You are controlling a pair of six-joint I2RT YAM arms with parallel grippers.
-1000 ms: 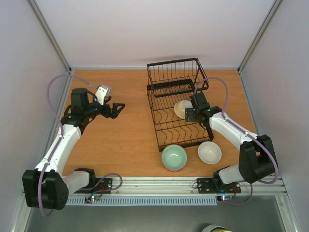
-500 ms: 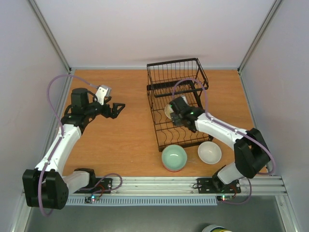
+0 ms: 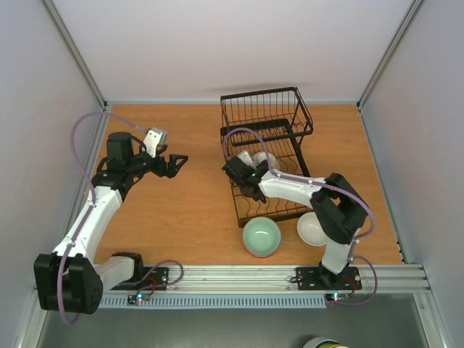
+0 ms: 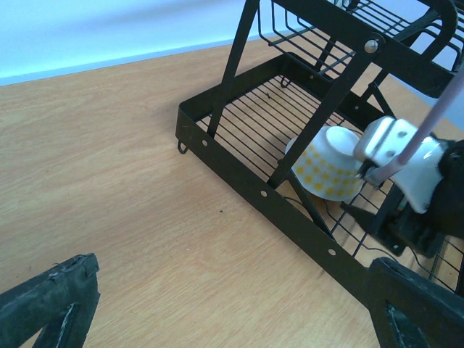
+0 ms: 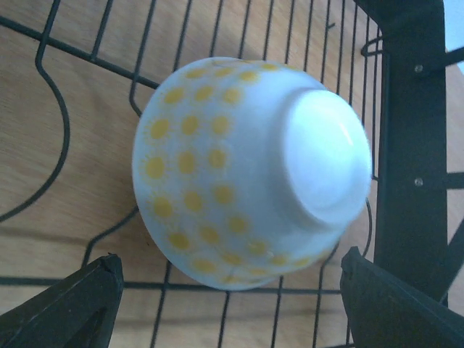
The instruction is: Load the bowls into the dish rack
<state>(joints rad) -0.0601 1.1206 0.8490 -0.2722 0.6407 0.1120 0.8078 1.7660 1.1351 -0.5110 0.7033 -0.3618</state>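
A white bowl with yellow dots [image 5: 239,174] lies tipped over, foot up, on the wires of the black dish rack [image 3: 264,109]. It also shows in the top view [image 3: 262,158] and the left wrist view [image 4: 326,168]. My right gripper [image 5: 232,304] is inside the rack, open, its fingers wide on either side of the bowl's lower edge without touching it. From above, the right gripper [image 3: 241,174] sits at the rack's left side. A pale green bowl [image 3: 261,236] and a plain white bowl [image 3: 312,229] stand on the table in front of the rack. My left gripper [image 3: 174,163] hangs open and empty left of the rack.
The rack's black frame bar [image 4: 239,174] and slanted uprights [image 4: 333,109] stand between the left gripper and the dotted bowl. The right arm's pink cable [image 3: 239,134] loops over the rack. Grey walls close in the wooden table [image 3: 188,210] on three sides.
My right gripper has swept left across the rack, from the dotted bowl's right side to the rack's left side. The bowl has shifted a little left. The left arm has not moved.
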